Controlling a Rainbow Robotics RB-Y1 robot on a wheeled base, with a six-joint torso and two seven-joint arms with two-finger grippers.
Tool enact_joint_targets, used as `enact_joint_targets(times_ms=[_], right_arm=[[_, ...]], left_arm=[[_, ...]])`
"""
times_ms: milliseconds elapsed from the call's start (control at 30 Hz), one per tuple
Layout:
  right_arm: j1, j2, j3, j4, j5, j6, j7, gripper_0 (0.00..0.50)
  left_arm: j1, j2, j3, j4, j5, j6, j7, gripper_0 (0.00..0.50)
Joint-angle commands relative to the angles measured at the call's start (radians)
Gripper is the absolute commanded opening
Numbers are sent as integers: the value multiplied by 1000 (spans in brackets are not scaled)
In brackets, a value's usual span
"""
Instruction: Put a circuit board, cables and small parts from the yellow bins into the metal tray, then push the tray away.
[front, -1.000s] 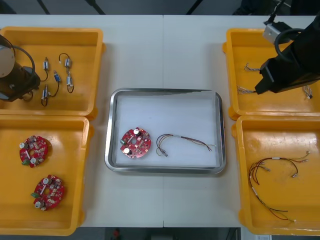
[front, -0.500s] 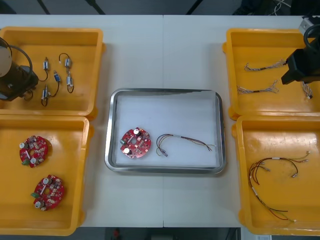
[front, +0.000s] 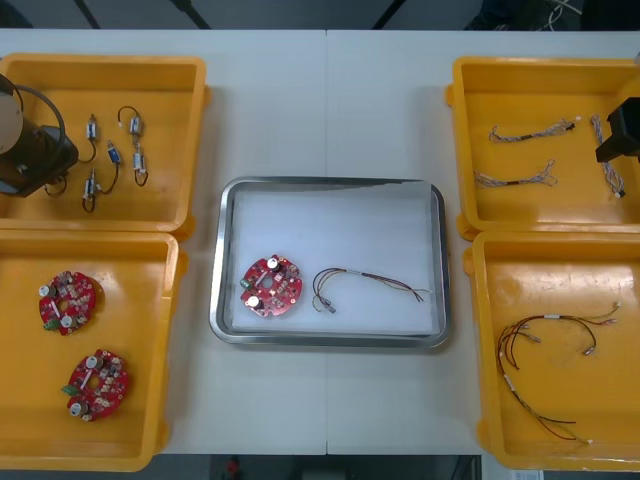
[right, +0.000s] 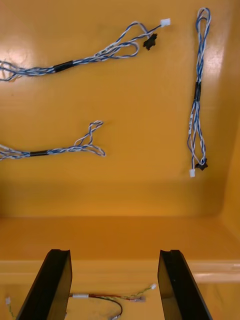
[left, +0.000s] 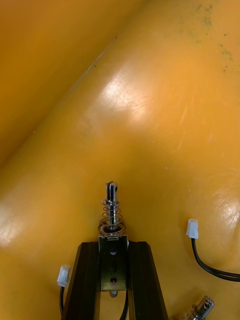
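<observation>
So, left gripper (left: 112, 246) pinches 1 small metal part (left: 111, 207) in its far yellow bin (front: 170, 100); right gripper (right: 114, 253) gapes wide near 3 blue-white cables (right: 65, 66); metal tray (front: 327, 340) holds 1 circuit board (front: 271, 285), probably 1 red-yellow cable (front: 352, 272).

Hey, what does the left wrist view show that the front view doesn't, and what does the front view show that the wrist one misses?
Left wrist view, not front: the left gripper shut on a small metal part with a spring.
Front view, not left wrist: the tray holding a circuit board and a cable, and the right arm at the far right bin.
Both: the far left bin and loose small parts with black leads.
</observation>
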Motion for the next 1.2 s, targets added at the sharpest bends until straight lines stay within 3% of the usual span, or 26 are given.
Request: enact_joint_targets(times_ms=[33, 500, 667, 833, 1200], right_arm=[[-62, -43, -28, 76, 11, -64, 114, 500], [-190, -15, 114, 380, 43, -323, 194, 500], [-237, 5, 151, 486, 49, -415, 211, 500], [-274, 33, 174, 589, 43, -506, 231, 500], [-282, 76, 173, 687, 30, -638, 260, 500]], left_arm=[[-29, 65, -7, -27, 9, 10, -34, 0], [-121, 157, 22, -225, 29, 289, -69, 0], [-135, 160, 117, -261, 37, 390, -101, 0], [-149, 162, 216, -262, 102, 514, -233, 0], [-149, 134, 301, -311, 132, 613, -276, 0]])
